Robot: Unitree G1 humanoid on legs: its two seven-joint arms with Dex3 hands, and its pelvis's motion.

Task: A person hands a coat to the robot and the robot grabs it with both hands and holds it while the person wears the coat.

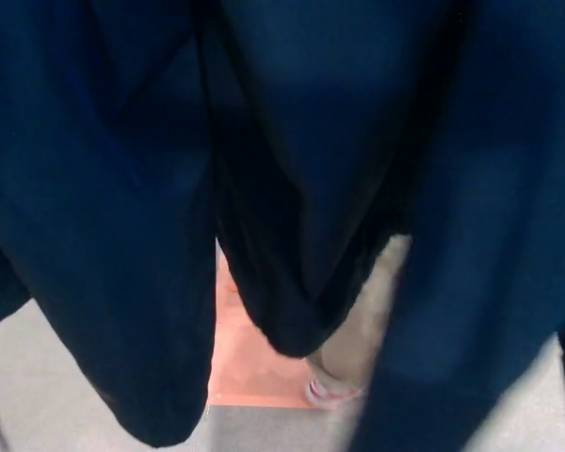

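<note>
Filling view: dark navy coat (122,188); robot hands unseen, beige trouser leg (358,330) behind.

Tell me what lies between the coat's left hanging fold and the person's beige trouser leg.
In the head view, the coat's middle fold hangs there, with a strip of the orange floor mat showing beside it, left of the trouser leg.

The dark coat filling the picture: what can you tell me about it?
The coat is dark navy, of soft, matte cloth, hanging in long loose folds that fill almost the whole head view. Its lower ends droop over the pale floor and an orange mat. Behind it show a person's beige trouser leg and shoe. No robot hand shows.
</note>
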